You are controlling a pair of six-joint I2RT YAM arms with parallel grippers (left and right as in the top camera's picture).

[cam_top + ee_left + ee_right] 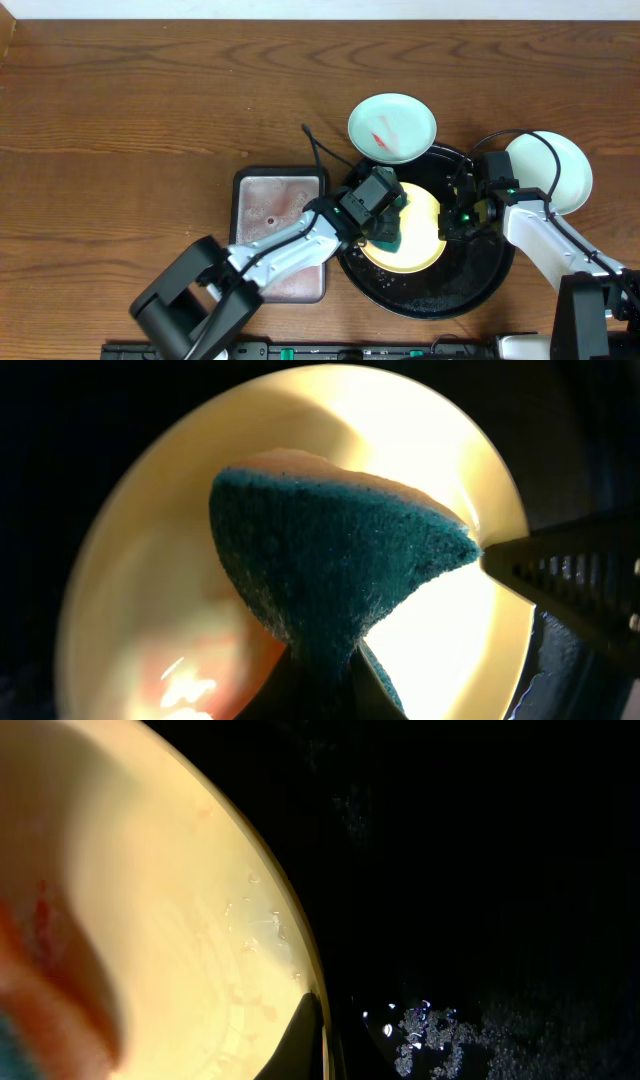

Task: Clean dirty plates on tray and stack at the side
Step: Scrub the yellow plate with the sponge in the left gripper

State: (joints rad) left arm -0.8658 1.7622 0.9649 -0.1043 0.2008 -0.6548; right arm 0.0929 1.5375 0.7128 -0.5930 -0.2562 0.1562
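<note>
A yellow plate [422,212] lies in the round black tray [470,295]. My left gripper [385,225] is shut on a teal sponge [384,238] that presses on the plate's left part. In the left wrist view the sponge [330,550] fans out over the yellow plate [420,420], which shows a reddish smear low on the left. My right gripper [447,228] is shut on the plate's right rim. In the right wrist view one dark finger [305,1035] lies on the yellow plate [150,920] at its rim. A mint plate [392,128] with a red smear rests at the tray's far edge.
A pale plate [560,170] without a smear lies on the table right of the tray, partly under my right arm. A grey rectangular pan [270,210] stands left of the tray, under my left arm. Water drops [430,1030] glisten on the tray floor.
</note>
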